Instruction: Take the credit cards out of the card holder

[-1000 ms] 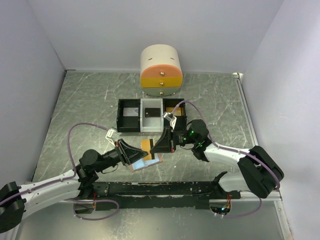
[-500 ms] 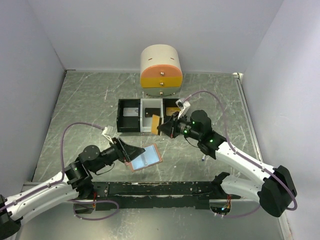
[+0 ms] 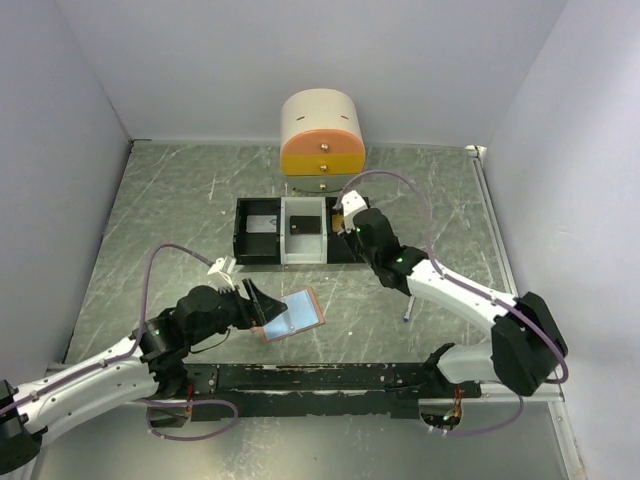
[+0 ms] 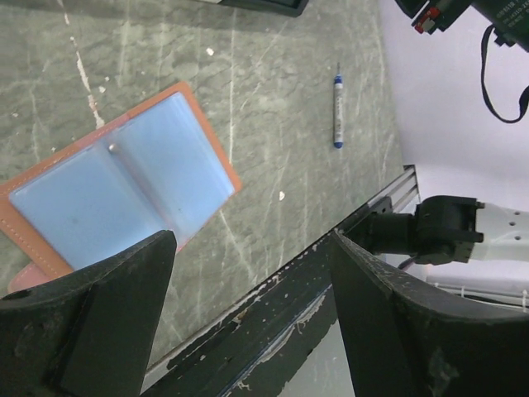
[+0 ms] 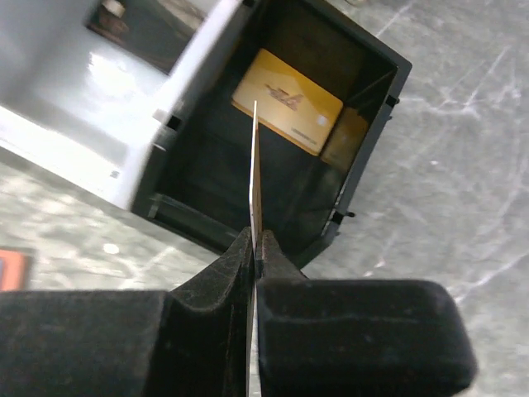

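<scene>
the card holder (image 3: 293,316) is tan-brown at the rim with light blue lining. the table (image 3: 180,200) is grey-green, veined white like marble. the compartment tray (image 3: 255,262) is black with a white middle, an orange-gold card (image 5: 286,101) in its black end. the black right gripper (image 5: 254,240) pinches an edge-on card (image 5: 255,165), which shows pale. the pen (image 4: 337,106) is blue and white. the drawer unit (image 3: 322,142) is banded cream, orange, yellow.

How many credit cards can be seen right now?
4: one card held edge-on in the right gripper; an orange-gold card in the right black compartment; a dark card in the white middle compartment; a whitish-silver card in the left black compartment.
</scene>
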Controlling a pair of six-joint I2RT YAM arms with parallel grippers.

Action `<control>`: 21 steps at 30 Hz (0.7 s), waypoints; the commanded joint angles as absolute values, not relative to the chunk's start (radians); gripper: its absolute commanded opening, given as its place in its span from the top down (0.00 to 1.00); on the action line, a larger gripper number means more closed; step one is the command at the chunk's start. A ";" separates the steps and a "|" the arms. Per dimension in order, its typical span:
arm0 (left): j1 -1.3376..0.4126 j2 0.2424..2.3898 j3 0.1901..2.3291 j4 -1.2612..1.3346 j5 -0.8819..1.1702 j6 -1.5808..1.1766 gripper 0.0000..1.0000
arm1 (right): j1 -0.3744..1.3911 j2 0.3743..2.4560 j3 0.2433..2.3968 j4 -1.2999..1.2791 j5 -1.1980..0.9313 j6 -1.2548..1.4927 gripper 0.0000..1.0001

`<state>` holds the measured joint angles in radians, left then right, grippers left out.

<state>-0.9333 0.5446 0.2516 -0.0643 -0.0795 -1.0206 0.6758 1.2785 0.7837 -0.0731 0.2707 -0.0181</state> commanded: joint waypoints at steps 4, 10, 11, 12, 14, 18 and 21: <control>-0.936 0.593 0.288 -0.037 -0.052 -1.002 0.09 | 0.677 1.425 0.822 -0.014 0.361 -0.401 1.00; -0.936 0.589 0.283 -0.049 -0.052 -1.008 0.06 | 0.666 1.523 0.882 0.008 0.280 -0.526 1.00; -0.936 0.584 0.290 -0.061 -0.055 -1.005 0.06 | 0.660 1.534 0.885 0.022 0.291 -0.549 1.00; -0.936 0.579 0.296 -0.075 -0.059 -1.001 0.06 | 0.654 1.545 0.889 0.030 0.294 -0.569 1.00; -0.936 0.566 0.305 -0.104 -0.074 -0.994 0.06 | 0.638 1.567 0.908 0.028 0.279 -0.601 1.00; -0.936 0.540 0.314 -0.144 -0.092 -0.989 0.06 | 0.617 1.612 0.944 0.006 0.255 -0.668 1.00; -0.936 0.527 0.317 -0.156 -0.092 -0.984 0.06 | 0.606 1.649 0.960 0.010 0.249 -0.717 1.00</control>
<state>-0.9333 0.5468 0.2836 -0.1200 -0.0792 -1.0084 0.6231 1.6115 0.9268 -0.0048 0.2687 -0.6136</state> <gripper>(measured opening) 0.942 0.009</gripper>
